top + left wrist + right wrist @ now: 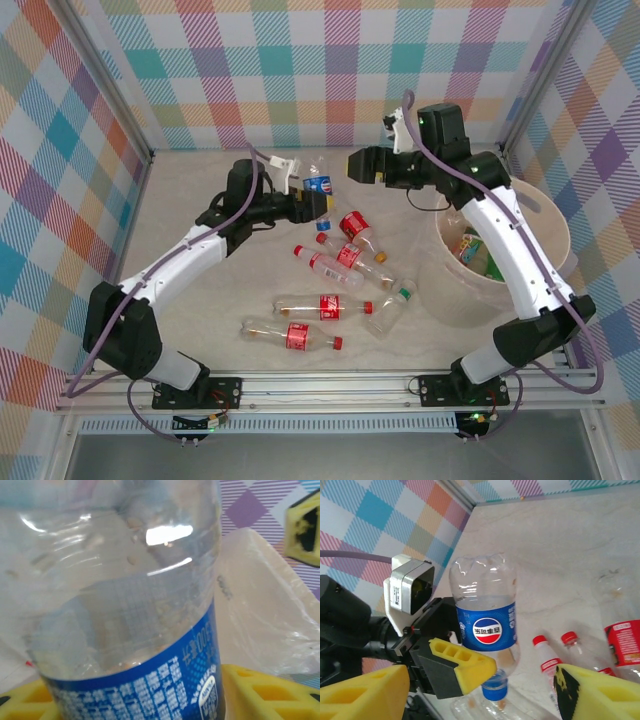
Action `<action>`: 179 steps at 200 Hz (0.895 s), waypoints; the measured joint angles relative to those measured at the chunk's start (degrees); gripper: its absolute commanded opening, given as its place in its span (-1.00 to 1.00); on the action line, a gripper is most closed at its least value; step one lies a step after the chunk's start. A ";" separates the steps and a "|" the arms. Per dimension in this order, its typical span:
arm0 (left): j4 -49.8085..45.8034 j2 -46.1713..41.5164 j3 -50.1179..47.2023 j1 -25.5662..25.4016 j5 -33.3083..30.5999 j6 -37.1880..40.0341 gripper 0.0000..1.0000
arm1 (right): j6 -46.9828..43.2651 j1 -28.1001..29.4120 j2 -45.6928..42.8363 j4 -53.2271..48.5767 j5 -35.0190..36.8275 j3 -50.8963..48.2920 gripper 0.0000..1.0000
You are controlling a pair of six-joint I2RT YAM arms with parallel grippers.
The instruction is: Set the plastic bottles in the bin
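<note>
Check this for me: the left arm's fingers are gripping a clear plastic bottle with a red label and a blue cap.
Wrong in one respect: the label is blue, not red. The right wrist view shows the left arm's yellow fingers gripping the clear plastic bottle with a blue label and a blue cap.

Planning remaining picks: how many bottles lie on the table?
6: three red-labelled bottles crossed mid-table, a green-capped bottle right of them, two bottles lying nearest the bases. Overlap may hide another. Left gripper holds a blue-labelled bottle.
</note>
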 measured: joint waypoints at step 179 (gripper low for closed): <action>-6.45 -1.57 3.45 -1.25 3.56 5.73 -0.29 | 1.77 4.13 13.81 6.80 -7.69 5.25 0.36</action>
